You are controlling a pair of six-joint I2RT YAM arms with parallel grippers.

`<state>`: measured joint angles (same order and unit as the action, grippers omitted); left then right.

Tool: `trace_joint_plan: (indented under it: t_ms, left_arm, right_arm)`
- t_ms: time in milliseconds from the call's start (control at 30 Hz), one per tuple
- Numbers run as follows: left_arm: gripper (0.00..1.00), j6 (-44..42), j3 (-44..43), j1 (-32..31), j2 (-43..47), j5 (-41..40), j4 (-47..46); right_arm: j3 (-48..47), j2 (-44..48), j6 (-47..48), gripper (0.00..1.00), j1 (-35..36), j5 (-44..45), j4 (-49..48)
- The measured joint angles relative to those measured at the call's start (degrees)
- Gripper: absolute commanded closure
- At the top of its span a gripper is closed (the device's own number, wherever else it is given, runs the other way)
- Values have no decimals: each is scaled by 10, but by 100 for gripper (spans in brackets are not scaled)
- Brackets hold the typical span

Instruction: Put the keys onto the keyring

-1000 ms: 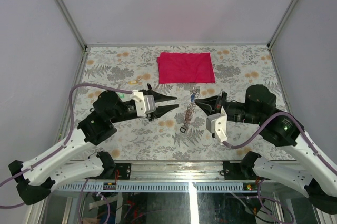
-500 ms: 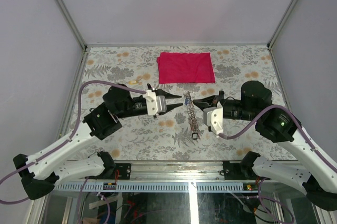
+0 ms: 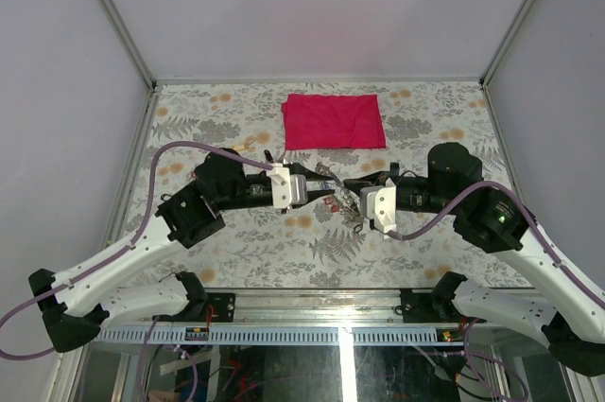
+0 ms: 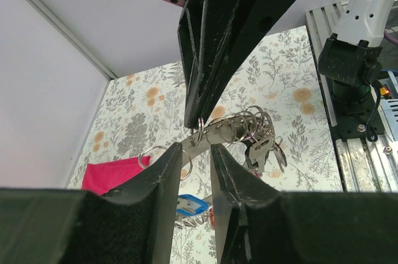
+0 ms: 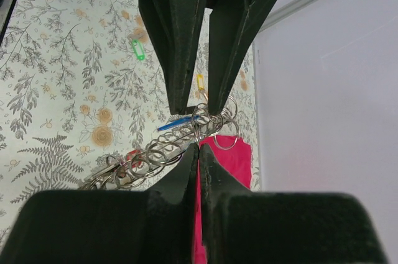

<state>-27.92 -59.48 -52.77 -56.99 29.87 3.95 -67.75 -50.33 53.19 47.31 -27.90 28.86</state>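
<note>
Two grippers meet nose to nose over the middle of the flowered table (image 3: 189, 128), with one keyring (image 4: 219, 132) held between them. The right gripper (image 5: 198, 148) is clamped tight on one small split ring (image 4: 200, 123) at the keyring's end. The left gripper (image 4: 196, 147) has its jaws a little apart with that same end between them; whether they pinch it cannot be told. The keyring carries a crowd of small rings and metal keys (image 4: 261, 149), too tangled to count. Four coloured tags show: a blue tag (image 5: 177, 124) and a red tag (image 5: 132, 154) by the bunch, and a yellow tag (image 5: 200, 82) and a green tag (image 5: 138, 50) lying loose on the table farther off. One red cloth (image 3: 333, 121) lies folded beyond. From above, both grippers' fingers cover only a little of the bunch.
</note>
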Motion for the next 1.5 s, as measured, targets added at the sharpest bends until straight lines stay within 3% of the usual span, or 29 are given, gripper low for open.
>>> trace_joint_plan:
  t_ms: [200, 433, 733, 933, 1033, 1133, 1500]
  left_arm:
    - [70, 0, -5, -10, -8, 2, 0]
    - [72, 0, -6, -20, -16, 1, 0]
    - [80, 1, -15, -27, -31, -18, 0]
    - [89, 2, -20, -30, -36, -27, 0]
    - [99, 4, -27, -31, -41, -33, 5]
    - [100, 5, -33, -32, -45, -37, 13]
    - [100, 34, -26, -39, -30, -44, 11]
  right_arm:
    - [0, -3, -10, 100, 0, 0, -8]
    - [0, -3, -18, 100, 0, 0, -13]
    - [0, -3, -23, 100, 0, 0, -9]
    - [0, -3, -21, 100, 0, 0, -6]
    - [0, -2, -19, 100, 0, 0, -4]
    - [0, 0, -18, 100, 0, 2, 0]
    - [5, 26, -74, 73, 0, -28, -21]
